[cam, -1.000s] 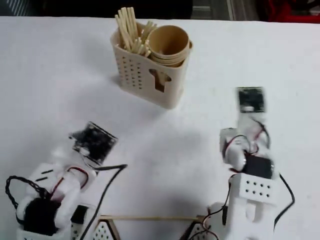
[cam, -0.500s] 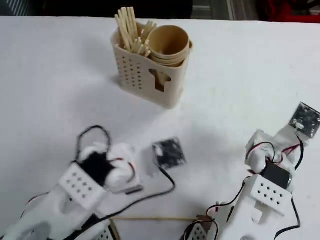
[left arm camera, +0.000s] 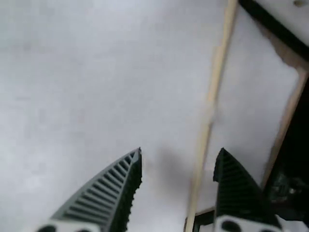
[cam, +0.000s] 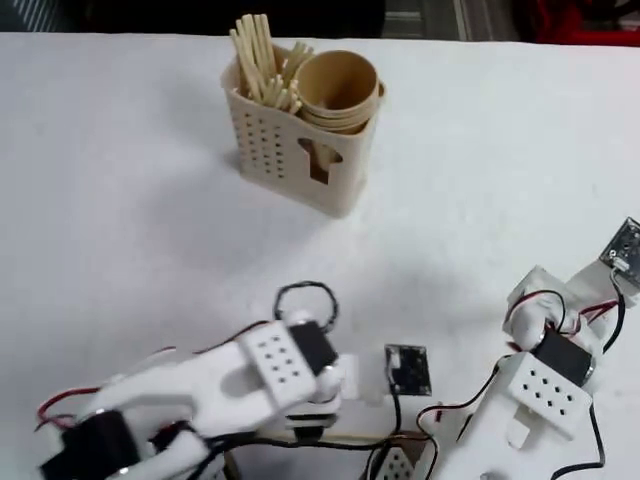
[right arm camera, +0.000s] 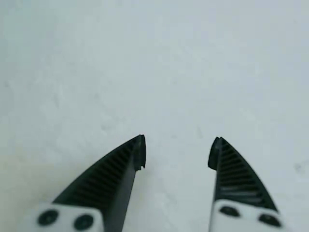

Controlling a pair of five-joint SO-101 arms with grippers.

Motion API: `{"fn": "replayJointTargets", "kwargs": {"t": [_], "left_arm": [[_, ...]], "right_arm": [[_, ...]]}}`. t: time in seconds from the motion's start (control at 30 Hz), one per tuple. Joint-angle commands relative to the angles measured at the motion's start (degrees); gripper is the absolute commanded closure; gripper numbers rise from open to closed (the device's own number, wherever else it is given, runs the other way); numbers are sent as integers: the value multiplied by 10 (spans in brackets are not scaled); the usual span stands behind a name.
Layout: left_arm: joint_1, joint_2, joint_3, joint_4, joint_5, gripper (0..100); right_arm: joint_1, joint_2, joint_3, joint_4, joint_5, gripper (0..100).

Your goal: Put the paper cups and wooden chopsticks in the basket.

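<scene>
The cream perforated basket (cam: 300,160) stands at the back centre, holding a bundle of wooden chopsticks (cam: 258,55) and stacked paper cups (cam: 338,85). One loose chopstick (cam: 355,437) lies along the table's front edge between the arm bases. My left arm (cam: 270,375) stretches across the front, over that chopstick. In the left wrist view my left gripper (left arm camera: 181,151) is open low over the table, and the chopstick (left arm camera: 212,106) runs between its fingers, close to one fingertip (left arm camera: 227,166). My right gripper (right arm camera: 178,138) is open over bare table; its arm (cam: 545,370) is at the front right.
A wooden frame edge (left arm camera: 287,116) and dark base parts lie just beyond the loose chopstick. Cables (cam: 300,298) loop off the left arm. White tabletop (cam: 150,220) spreads between the basket and the arms.
My left arm has swung from the front left across to the front centre, over the loose chopstick. My right arm has turned toward the table's right side.
</scene>
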Motion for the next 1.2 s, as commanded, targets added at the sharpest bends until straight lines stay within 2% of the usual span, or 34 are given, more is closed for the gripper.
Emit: {"fn": "replayJointTargets", "kwargs": {"t": [0.0,0.3,0.87,1.07,1.17], "left_arm": [[20,58,-55,-6,5,754],[20,189,-154,42,4,755],[21,356,-306,102,0,756],[21,408,-352,104,4,809],[22,421,-380,138,4,808]], "right_arm": [[5,-7,-10,-10,1,776],[5,-7,-18,-7,1,776],[6,-7,-18,-9,1,776],[6,-7,-19,-9,1,776],[6,-7,-19,-10,1,776]]}}
